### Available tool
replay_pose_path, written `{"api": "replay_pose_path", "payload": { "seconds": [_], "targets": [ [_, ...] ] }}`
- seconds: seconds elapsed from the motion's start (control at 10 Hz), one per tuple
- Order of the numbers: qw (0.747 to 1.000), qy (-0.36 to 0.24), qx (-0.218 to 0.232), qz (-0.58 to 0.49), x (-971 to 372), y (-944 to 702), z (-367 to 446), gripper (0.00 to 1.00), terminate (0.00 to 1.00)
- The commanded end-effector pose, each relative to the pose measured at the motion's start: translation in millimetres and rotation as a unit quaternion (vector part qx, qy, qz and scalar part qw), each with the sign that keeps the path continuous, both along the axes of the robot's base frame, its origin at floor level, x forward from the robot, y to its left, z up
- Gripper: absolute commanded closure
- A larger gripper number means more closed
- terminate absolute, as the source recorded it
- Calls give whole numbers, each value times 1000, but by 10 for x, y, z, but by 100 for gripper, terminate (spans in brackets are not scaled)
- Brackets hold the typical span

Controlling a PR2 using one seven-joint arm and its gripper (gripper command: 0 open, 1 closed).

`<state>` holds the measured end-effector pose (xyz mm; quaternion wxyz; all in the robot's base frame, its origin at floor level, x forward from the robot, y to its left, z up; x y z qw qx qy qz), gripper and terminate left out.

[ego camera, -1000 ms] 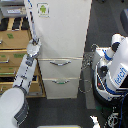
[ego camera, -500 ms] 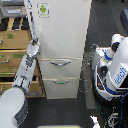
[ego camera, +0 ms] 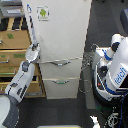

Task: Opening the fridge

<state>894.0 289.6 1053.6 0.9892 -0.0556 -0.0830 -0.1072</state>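
Gripper (ego camera: pixel 34 48) sits at fridge (ego camera: pixel 62 35) door's left edge, jaws unclear.

fridge (ego camera: pixel 62 45) door slightly open | gripper (ego camera: pixel 34 48) at its left edge | jaws unclear

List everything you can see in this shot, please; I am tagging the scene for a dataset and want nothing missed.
fridge: one, cream white, centre, tall, door looks slightly open.
green-logo sticker: one, on the upper door, near the top.
lower drawers: two, cream white, stacked under the door, each with a curved silver handle.
wooden cabinet: one, tan, on the exterior view's left of the fridge.
second robot: one, white with blue lettering, on the exterior view's right.
floor: dark.
arm: one, grey and white, rising from the lower left.
gripper: one, at the fridge's left edge; too small to tell whether open or shut.
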Motion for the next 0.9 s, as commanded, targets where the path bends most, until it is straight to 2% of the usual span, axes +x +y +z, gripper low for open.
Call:
{"api": "replay_pose_path", "payload": {
  "seconds": [0.1, 0.3, 0.4, 0.5, 0.6, 0.8, 0.9],
  "targets": [
    [980, -77, -36, -178, -2148, -856, 1381, 100, 0],
    [955, -105, -56, -273, -3312, -1577, 2012, 100, 0],
    [914, -109, -67, -385, -4655, -2553, 2726, 100, 0],
    [881, -85, -106, -453, -5391, -3038, 3133, 100, 0],
    [860, -65, -127, -490, -5824, -3038, 3382, 100, 0],
    [875, -36, -109, -470, -5906, -2611, 3208, 100, 0],
    [873, -40, -100, -476, -5963, -2488, 3206, 100, 0]
  ]
}}
